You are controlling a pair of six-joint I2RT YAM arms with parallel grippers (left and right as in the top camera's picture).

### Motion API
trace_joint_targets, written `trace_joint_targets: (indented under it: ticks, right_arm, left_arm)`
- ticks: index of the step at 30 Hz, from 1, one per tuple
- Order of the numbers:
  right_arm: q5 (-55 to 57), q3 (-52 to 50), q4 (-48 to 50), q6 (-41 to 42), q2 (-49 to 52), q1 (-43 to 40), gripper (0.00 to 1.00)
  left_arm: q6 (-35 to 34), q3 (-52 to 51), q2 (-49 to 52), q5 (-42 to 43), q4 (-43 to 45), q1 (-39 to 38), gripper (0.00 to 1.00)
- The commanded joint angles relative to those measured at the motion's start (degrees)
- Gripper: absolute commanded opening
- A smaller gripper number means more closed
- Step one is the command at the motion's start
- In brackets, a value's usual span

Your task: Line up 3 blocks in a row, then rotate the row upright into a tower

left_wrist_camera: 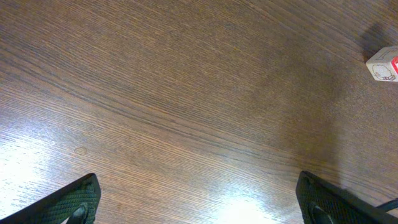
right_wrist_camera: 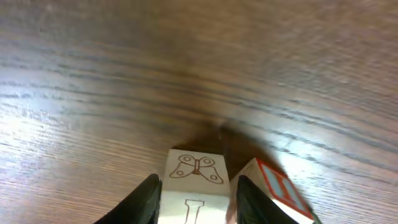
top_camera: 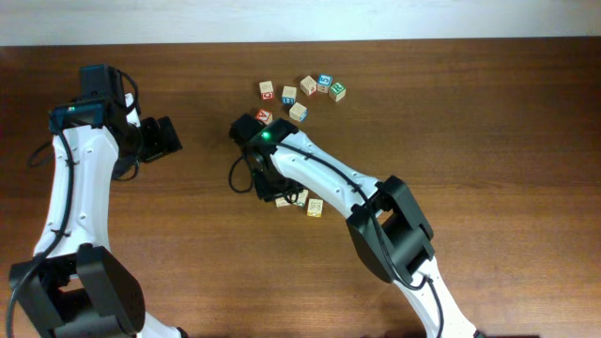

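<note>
Listing by view.

Overhead: the left gripper (top_camera: 161,139) sits left of centre, well apart from every cube. The right gripper (top_camera: 280,192) is low at frame centre over the task's blocks, with the yellow-printed block (top_camera: 315,207) just right of it. The cluster of seven cubes (top_camera: 299,97) lies above, its lettering too small to read.

Left wrist: jaws spread wide over bare table (left_wrist_camera: 186,112), with one red-marked cube (left_wrist_camera: 382,64) at the right edge.

Right wrist: fingers (right_wrist_camera: 148,199) set narrow, flanking the butterfly block (right_wrist_camera: 196,177) at bottom centre. They are not pinching it. The red-printed block (right_wrist_camera: 277,190) crowds the finger at lower right.

Handling note: keep the butterfly block centred and turn it squarely, or you likely drag that neighbour.

Legible: a butterfly drawing with a stroke below, perhaps "I". The red letter is cut off.
</note>
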Motion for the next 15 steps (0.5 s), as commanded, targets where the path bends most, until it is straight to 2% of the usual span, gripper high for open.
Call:
trace_joint_targets:
  ticks: [1, 5, 8, 12, 15]
  right_arm:
    - [1.1, 6.1, -2.3, -0.2, 0.0, -0.7, 0.41]
    - [1.1, 14.0, -7.8, -0.2, 0.0, -0.8, 0.43]
    - [1.1, 20.2, -17.2, 3.8, 0.0, -2.4, 0.43]
    - [0.3, 21.2, -27.9, 5.4, 0.0, -5.9, 0.42]
    - [-6.2, 19.9, -29.8, -0.5, 0.0, -7.5, 0.41]
  left_arm:
    - [0.7, 0.7, 0.1, -0.6, 0.1, -0.1, 0.99]
    - [0.7, 0.7, 0.1, -0.6, 0.1, -0.1, 0.99]
    - [0.7, 0.7, 0.1, -0.6, 0.0, -0.1, 0.99]
    - [0.7, 0.7, 0.1, -0.5, -0.2, -0.1, 0.99]
    - [0.7, 0.7, 0.1, -0.6, -0.2, -0.1, 0.99]
